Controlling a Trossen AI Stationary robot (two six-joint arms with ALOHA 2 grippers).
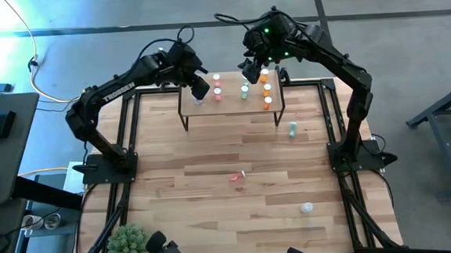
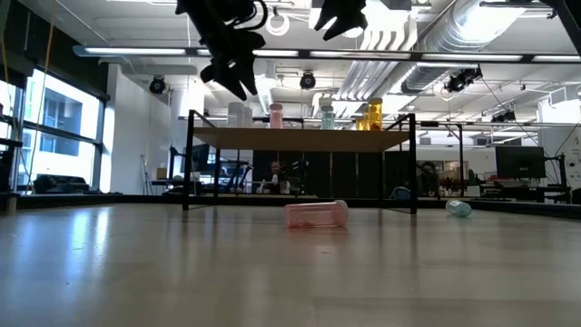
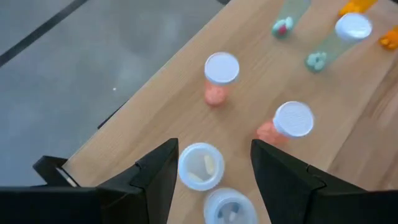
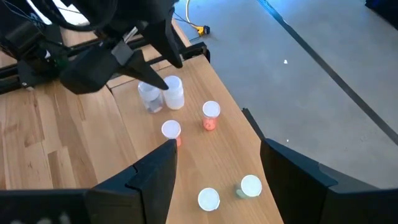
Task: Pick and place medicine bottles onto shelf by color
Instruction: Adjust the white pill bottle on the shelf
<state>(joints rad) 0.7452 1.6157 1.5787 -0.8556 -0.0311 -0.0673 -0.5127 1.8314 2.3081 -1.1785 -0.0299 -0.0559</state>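
Observation:
The shelf stands at the table's far edge. Medicine bottles stand upright on it in rows by colour: clear, pink, green, orange. My left gripper hangs open, slanting down, just above the two clear bottles at the shelf's left end, and it shows clear of them in the low view. My right gripper hangs open and higher, over the shelf's middle. A pink bottle, a green one and a white one lie on the tabletop.
A green spiky plant sits at the table's near left corner. Black frame rails run along the table's left and right edges. Bare wood lies between the shelf and the loose bottles.

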